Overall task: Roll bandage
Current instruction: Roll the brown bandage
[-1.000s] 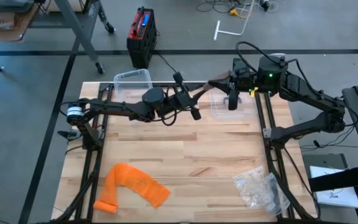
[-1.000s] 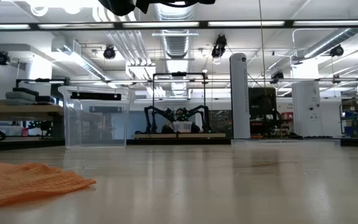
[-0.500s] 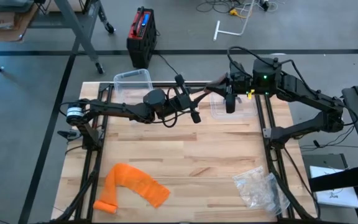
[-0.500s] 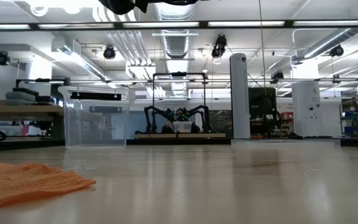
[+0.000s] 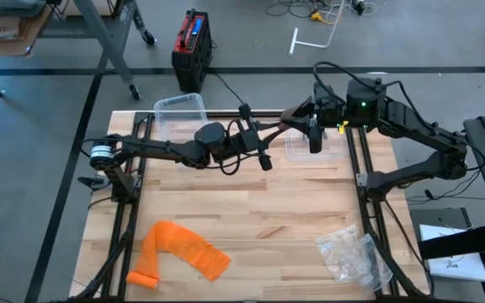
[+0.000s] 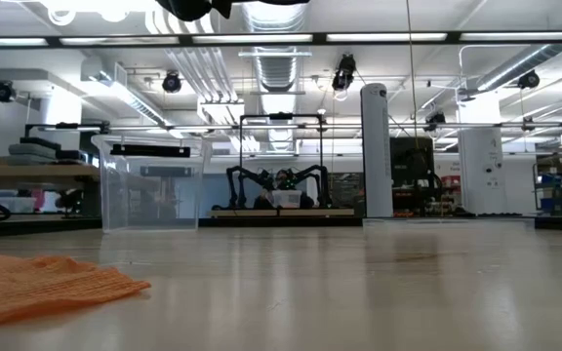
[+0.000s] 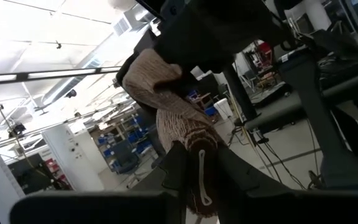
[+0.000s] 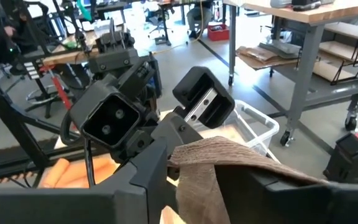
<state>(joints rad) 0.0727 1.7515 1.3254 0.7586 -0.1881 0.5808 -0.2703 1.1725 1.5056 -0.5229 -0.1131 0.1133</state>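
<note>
A brown bandage [image 5: 283,120] hangs in the air over the table's far middle, strung between my two grippers. My left gripper [image 5: 263,139] reaches in from the left and is shut on one end of it [image 7: 166,99]. My right gripper [image 5: 303,118] is at the other end. Its fingers [image 8: 145,171] stand apart, with the strip [image 8: 229,155] lying between and over them. An orange bandage [image 5: 179,252] lies flat and loose on the near left of the table, also seen in the low view [image 6: 37,283]. My left gripper pinches a gathered part of the brown strip [image 7: 194,155] between its two fingers. They come at it about level from the table's left, tipped slightly up. The strip is clear of the table and runs on to the right gripper. My right gripper has the strip's other end [image 8: 185,155] lying between its parted fingers and draped over one of them [image 8: 272,180]. The fingers come from the table's right, about level. Whether they press on it, I cannot tell.
A clear plastic box [image 5: 179,108] stands at the far left edge, seen also in the low view [image 6: 149,185]. A clear lid or tray [image 5: 310,145] lies below my right gripper. A crumpled plastic bag [image 5: 352,252] lies near right. The table's middle is bare wood [image 5: 259,210].
My left gripper has turned a little and shifted slightly toward the near side. The brown bandage stays strung between the two grippers, clear of the table.
</note>
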